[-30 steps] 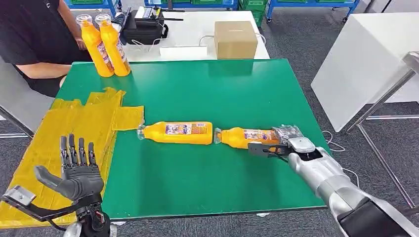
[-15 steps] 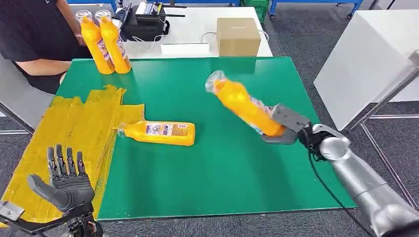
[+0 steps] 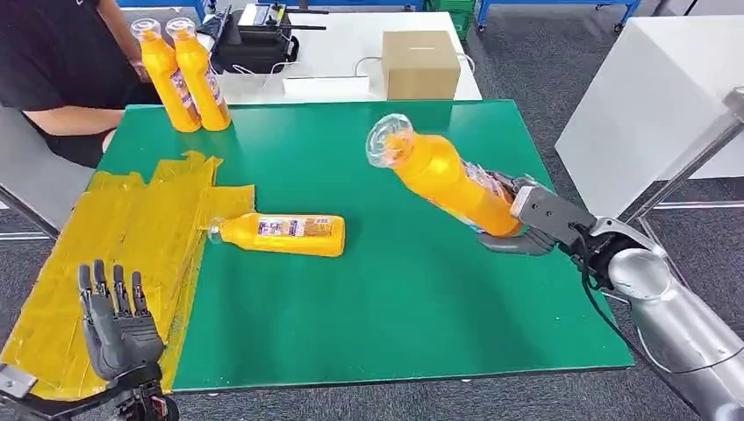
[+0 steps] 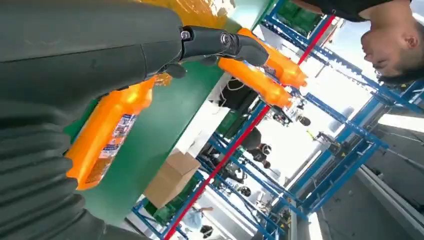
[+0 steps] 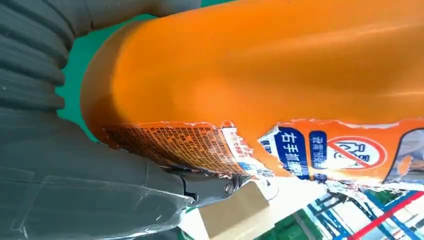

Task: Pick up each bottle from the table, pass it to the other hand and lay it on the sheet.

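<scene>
Bottle (image 3: 443, 178) gripped at its base by right robot hand (image 3: 525, 224), tilted cap-up above green tabletop (image 3: 395, 289) for handover; left robot hand (image 3: 118, 329) empty, fingers apart, over yellow sheet (image 3: 132, 228).

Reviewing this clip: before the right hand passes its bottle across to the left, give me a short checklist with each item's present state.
1. Right hand holds the raised bottle at its base: ok.
2. Raised bottle clear of the green table, cap end tilted up and toward the left: ok.
3. Left hand holds nothing, fingers apart: ok.
4. Left hand close enough to take the bottle: not ok, it is over the near end of the yellow sheet, far from the bottle.
5. Bare space on the sheet: ok.
6. Lying bottle out of the handover path: cannot tell.
</scene>
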Controlling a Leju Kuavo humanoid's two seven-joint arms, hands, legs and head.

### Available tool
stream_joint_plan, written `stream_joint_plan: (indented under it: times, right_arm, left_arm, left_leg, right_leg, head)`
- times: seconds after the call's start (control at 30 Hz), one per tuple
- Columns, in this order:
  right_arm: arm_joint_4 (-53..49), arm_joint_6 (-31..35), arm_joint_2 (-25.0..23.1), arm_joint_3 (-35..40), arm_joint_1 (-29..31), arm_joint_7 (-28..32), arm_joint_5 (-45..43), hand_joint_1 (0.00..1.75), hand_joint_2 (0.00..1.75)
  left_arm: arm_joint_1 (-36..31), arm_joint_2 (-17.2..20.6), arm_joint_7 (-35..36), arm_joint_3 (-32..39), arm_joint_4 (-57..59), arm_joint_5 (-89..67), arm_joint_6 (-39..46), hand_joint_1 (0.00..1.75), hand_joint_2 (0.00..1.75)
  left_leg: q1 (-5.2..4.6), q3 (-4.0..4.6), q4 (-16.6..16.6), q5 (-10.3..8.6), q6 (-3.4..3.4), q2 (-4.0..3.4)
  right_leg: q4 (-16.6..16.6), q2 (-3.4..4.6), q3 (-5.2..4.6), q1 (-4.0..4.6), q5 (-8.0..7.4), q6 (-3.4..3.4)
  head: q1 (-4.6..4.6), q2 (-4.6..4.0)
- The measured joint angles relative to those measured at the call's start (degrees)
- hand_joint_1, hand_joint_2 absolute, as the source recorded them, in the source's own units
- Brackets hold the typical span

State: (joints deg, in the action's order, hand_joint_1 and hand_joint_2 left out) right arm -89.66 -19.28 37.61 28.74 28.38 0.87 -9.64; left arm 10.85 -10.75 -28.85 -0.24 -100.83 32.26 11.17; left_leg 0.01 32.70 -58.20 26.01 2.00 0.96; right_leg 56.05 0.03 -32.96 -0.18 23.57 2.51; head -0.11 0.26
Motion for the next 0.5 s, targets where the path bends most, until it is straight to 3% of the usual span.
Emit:
stream_joint_plan:
  times: [0.23, 0.4, 0.5]
  right_arm:
    - [4.9, 6.8, -10.3, 4.3, 4.3, -3.0, 6.8, 1.75, 1.75]
    - [15.9, 13.1, -24.7, 9.2, 8.0, -4.4, 11.4, 1.75, 1.75]
    - [22.6, 13.4, -32.4, 11.8, 10.5, -4.9, 11.8, 1.75, 1.75]
  left_arm:
    - [-1.5, 0.2, 1.6, -2.8, 0.1, -1.1, -3.3, 0.00, 1.75]
    - [-4.6, 0.2, 3.6, -7.0, 0.9, -1.9, -5.5, 0.00, 1.75]
    - [-6.3, 0.2, 4.3, -9.3, 1.6, -2.0, -5.9, 0.00, 1.75]
  left_leg:
    - [0.08, -0.03, 0.0, -0.05, -0.05, -0.12]
    - [0.09, -0.07, 0.0, -0.10, -0.13, -0.34]
    - [0.09, -0.03, 0.0, -0.14, -0.18, -0.32]
  right_leg:
    - [0.1, 0.13, -0.04, 0.07, -0.01, -0.02]
    - [0.1, 0.37, -0.15, 0.08, -0.03, -0.03]
    - [0.2, 0.35, -0.24, 0.09, -0.02, -0.03]
  head:
    - [0.00, 0.00]
    - [0.00, 0.00]
    - [0.00, 0.00]
